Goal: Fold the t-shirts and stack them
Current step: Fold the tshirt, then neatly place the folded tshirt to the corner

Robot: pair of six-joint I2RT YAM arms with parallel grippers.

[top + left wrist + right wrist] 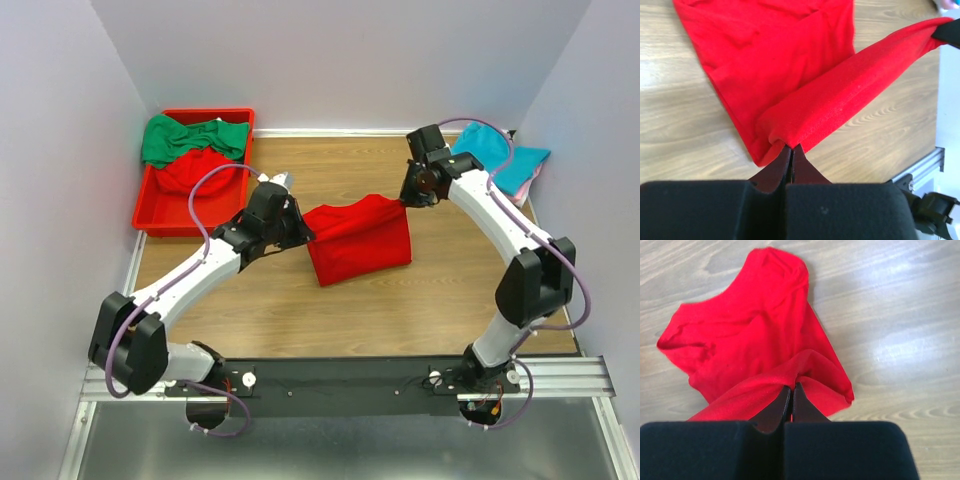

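A bright red t-shirt (360, 240) hangs between both grippers above the middle of the wooden table, its lower part resting on the wood. My left gripper (306, 222) is shut on the shirt's left upper corner (790, 131). My right gripper (404, 200) is shut on its right upper corner (799, 374). The held top edge stretches taut between them (865, 85). The rest of the shirt drapes down in folds (750, 335). A green t-shirt (190, 138) and another red one (200, 170) lie in the bin. A teal t-shirt (500, 160) lies on a pink one at the back right.
A red plastic bin (150, 212) stands at the back left of the table. The folded pile sits near the right wall. White walls close in the back and both sides. A metal rail (350, 378) runs along the near edge.
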